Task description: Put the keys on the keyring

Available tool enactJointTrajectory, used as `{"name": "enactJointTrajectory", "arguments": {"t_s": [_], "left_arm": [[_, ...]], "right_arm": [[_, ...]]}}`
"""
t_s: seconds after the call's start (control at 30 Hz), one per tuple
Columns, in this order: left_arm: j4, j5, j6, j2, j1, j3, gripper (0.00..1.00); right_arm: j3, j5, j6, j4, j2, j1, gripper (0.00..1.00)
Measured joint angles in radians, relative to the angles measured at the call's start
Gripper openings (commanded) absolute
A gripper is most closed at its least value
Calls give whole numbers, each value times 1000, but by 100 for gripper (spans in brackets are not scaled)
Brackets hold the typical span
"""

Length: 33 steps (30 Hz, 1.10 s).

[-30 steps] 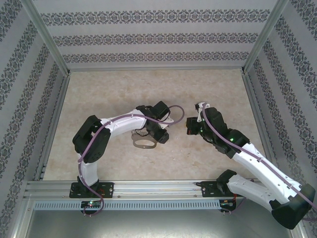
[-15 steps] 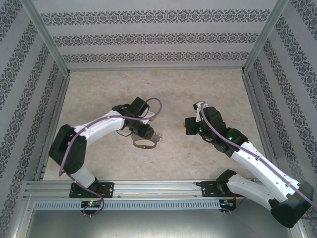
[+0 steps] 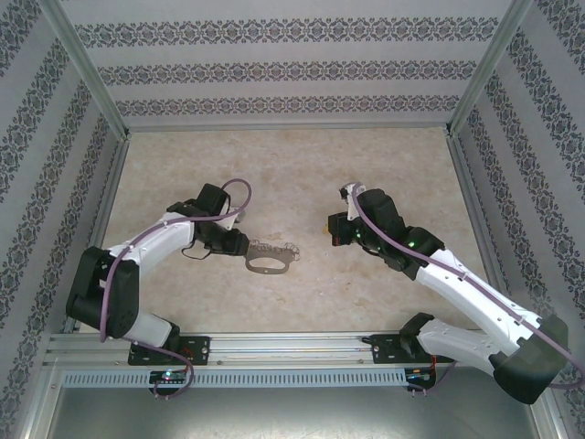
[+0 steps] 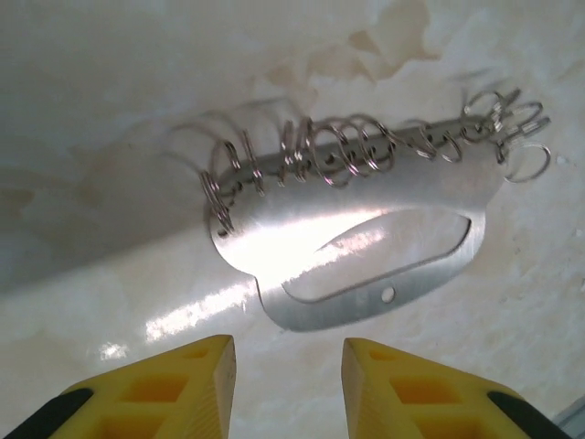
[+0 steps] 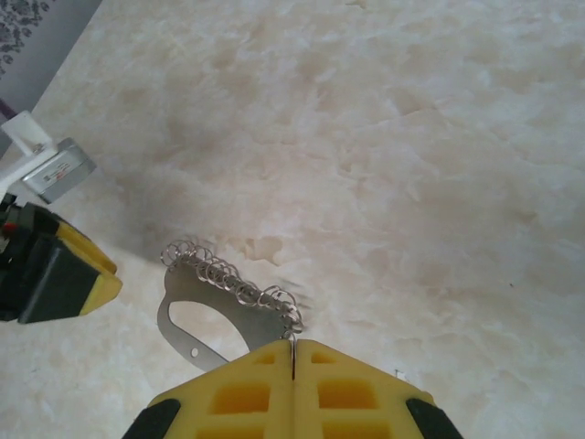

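1 keyring (image 4: 302, 229) on table (image 3: 302, 165), small rings (image 4: 347, 155) strung along edge; left gripper (image 4: 288, 349) open nearby, right gripper (image 5: 292, 347) closed, empty

The counter (image 3: 292, 174) is being viewed from overhead; only the left wrist view is being aimed closely at the shared keyring (image 4: 302, 219).
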Motion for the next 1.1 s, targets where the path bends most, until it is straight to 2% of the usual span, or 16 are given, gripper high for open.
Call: {"name": "enactJointTrajectory", "arguments": {"t_s": [0.2, 0.4, 0.87, 1.1], "left_arm": [[34, 0, 2, 96, 9, 4, 26], [57, -13, 5, 153, 21, 30, 23], [98, -29, 18, 219, 24, 81, 20], [95, -29, 28, 214, 24, 85, 25]], "right_arm": [[0, 0, 0, -1, -8, 0, 0], [0, 1, 0, -2, -37, 0, 0], [0, 1, 0, -2, -43, 0, 0], [0, 1, 0, -2, -43, 0, 0]]}}
